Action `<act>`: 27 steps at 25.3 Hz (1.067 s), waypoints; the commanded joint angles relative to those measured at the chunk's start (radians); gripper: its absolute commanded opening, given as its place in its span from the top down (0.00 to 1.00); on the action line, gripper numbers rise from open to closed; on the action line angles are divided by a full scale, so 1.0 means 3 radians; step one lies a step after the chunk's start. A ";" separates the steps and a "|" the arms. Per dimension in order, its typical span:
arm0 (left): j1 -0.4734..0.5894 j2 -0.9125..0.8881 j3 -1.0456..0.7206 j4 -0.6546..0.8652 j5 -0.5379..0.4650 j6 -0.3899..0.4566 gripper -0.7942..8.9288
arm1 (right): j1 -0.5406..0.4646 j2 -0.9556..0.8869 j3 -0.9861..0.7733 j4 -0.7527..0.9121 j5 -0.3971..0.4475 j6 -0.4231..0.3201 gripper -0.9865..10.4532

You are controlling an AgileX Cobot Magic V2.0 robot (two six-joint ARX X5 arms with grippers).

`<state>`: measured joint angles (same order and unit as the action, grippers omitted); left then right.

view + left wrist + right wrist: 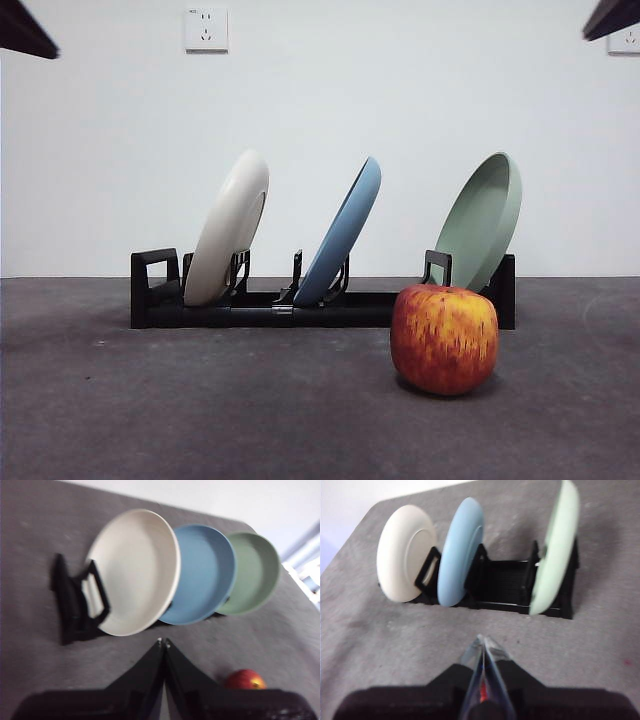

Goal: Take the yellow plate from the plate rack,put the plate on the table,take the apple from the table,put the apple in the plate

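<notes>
The yellow plate, cream coloured, leans in the left slot of the black plate rack. It also shows in the left wrist view and the right wrist view. The apple, red streaked with yellow, stands on the dark grey table in front of the rack's right end, and shows in the left wrist view. My left gripper is shut and empty, high above the table before the rack. My right gripper is shut and empty, also high and apart from the rack.
A light blue plate stands in the rack's middle slot and a sage green plate at its right end. Both arms show only as dark tips at the top corners of the front view. A white wall stands behind.
</notes>
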<state>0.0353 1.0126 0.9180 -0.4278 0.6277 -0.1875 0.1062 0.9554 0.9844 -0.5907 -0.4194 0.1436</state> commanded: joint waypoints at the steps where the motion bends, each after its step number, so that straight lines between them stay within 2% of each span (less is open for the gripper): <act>1: -0.0045 0.0360 0.0332 -0.0211 0.0102 0.0142 0.91 | 0.0001 0.0167 0.0131 -0.0037 -0.0092 -0.0100 0.87; 3: -0.0086 0.0581 0.0562 -0.0355 0.0097 0.0201 0.80 | 0.0003 0.0245 0.0181 -0.0045 -0.0090 -0.0099 0.75; 4: -0.0118 0.0706 0.0696 -0.0416 0.0097 0.0202 0.70 | 0.0003 0.0278 0.0196 -0.0045 -0.0092 -0.0099 0.67; 6: -0.0198 0.0926 0.0944 -0.0462 0.0097 0.0201 0.61 | 0.0003 0.0315 0.0201 -0.0047 -0.0090 -0.0099 0.63; 11: -0.0547 0.1575 0.1731 -0.0500 0.0067 0.0196 0.61 | 0.0003 0.0328 0.0201 -0.0061 -0.0090 -0.0098 0.63; 15: -0.0787 0.2101 0.2260 -0.0640 -0.0158 0.0197 0.61 | 0.0003 0.0328 0.0201 -0.0062 -0.0092 -0.0098 0.63; 22: -0.1017 0.2679 0.2360 -0.0432 -0.0557 0.0195 0.63 | 0.0003 0.0328 0.0201 -0.0061 -0.0090 -0.0098 0.63; 26: -0.1054 0.2773 0.2360 -0.0284 -0.0595 0.0193 0.64 | 0.0003 0.0328 0.0201 -0.0061 -0.0089 -0.0098 0.63; 27: -0.1055 0.2773 0.2360 -0.0259 -0.0594 0.0193 0.70 | 0.0003 0.0328 0.0201 -0.0061 -0.0089 -0.0098 0.63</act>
<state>-0.2783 1.8370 1.6253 -0.5148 0.4511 -0.1410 0.1062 1.0515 1.0397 -0.6125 -0.4438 0.1226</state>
